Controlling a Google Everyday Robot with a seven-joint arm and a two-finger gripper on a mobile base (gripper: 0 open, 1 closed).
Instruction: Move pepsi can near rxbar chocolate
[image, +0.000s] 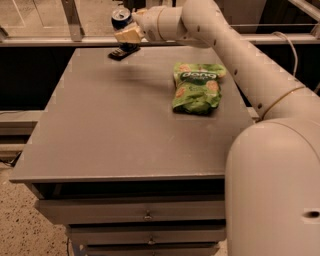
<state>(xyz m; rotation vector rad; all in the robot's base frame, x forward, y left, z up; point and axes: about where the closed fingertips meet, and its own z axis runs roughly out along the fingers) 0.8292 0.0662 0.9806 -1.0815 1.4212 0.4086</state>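
Observation:
The pepsi can (120, 18) is a blue can with a silver top, held in the air above the table's far left edge. My gripper (127, 27) is shut on the pepsi can, with its pale fingers (128, 36) wrapped around the can's lower part. The rxbar chocolate (124, 51) is a small flat dark wrapper lying on the grey table (110, 130) at the far edge, just below the can and gripper. My white arm reaches in from the right across the back of the table.
A green snack bag (197, 86) lies on the right half of the table. A metal rail (60, 40) and an upright post (73, 20) run behind the far edge. Drawers (145, 215) sit below the table's front edge.

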